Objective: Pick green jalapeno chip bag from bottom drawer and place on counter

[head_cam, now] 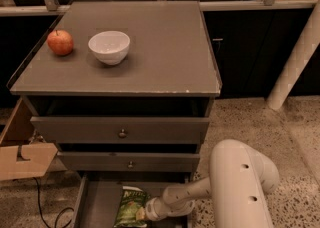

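Cream rounded arm [241,184] — tool [144,213] in drawer [98,205]
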You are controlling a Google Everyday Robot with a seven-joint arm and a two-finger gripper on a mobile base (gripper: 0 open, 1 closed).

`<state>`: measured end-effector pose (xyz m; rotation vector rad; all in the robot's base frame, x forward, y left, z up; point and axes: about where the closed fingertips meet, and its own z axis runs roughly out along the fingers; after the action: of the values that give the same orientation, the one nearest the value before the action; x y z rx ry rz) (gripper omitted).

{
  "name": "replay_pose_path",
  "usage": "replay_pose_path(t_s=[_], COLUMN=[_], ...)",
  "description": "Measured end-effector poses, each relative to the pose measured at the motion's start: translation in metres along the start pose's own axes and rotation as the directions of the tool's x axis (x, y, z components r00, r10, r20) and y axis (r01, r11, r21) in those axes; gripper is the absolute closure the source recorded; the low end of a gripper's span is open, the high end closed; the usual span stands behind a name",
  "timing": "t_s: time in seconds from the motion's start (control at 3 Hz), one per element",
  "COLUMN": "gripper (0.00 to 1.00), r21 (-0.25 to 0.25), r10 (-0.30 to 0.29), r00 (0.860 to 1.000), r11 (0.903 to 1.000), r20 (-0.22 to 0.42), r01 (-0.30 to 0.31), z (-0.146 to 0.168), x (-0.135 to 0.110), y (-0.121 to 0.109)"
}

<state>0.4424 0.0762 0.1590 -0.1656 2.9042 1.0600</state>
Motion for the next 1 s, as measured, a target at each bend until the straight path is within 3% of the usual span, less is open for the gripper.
replay_pose_path(t_s=[0.33,1.0], gripper=[1.0,1.0], r21=[-0.006,0.013], r10=[-0.001,0.012], r00=[1.0,1.0], r11=[1.0,0.9998], r20=[-0.006,0.005], r01=[0.001,-0.012], z=[-0.004,-0.05], x=[0.001,0.003], y=[0.002,0.008])
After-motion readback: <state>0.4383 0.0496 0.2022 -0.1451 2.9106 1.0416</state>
